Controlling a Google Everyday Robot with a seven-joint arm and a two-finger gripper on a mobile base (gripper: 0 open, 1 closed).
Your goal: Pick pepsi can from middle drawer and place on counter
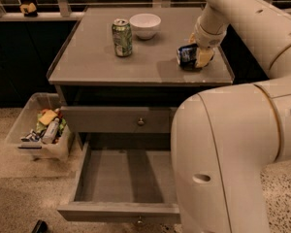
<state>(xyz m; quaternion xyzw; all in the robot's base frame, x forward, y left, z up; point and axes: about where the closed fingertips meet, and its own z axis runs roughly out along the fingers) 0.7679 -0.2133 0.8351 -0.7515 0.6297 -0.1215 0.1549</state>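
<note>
The gripper (196, 57) is low over the right-hand part of the counter (92, 62), close to its right edge and not far from the front lip. Its fingers (204, 57) are opening around the pepsi can (185, 56): one yellowish pad is at the can's right flank, while the opposite one is hidden behind the can. The can is on its side between them, one silver end turned toward the camera, its lower side at or just above the counter surface. Whether it is touching cannot be told.

Well away from the fingers, across bare counter on the camera's left, stands a green can (121, 38), and beyond that a white bowl (145, 25). Far below the fingers the middle drawer (119, 211) hangs open, with nothing visible inside.

The pick looks done and the placing is nearly finished. The main risk is rolling. As the fingers let go with the can on its side, it could roll. The nearest edge lies just past the fingers on the right, so a roll that way could carry it off the counter. A finger dragging the can as the gripper withdraws could have the same result.
</note>
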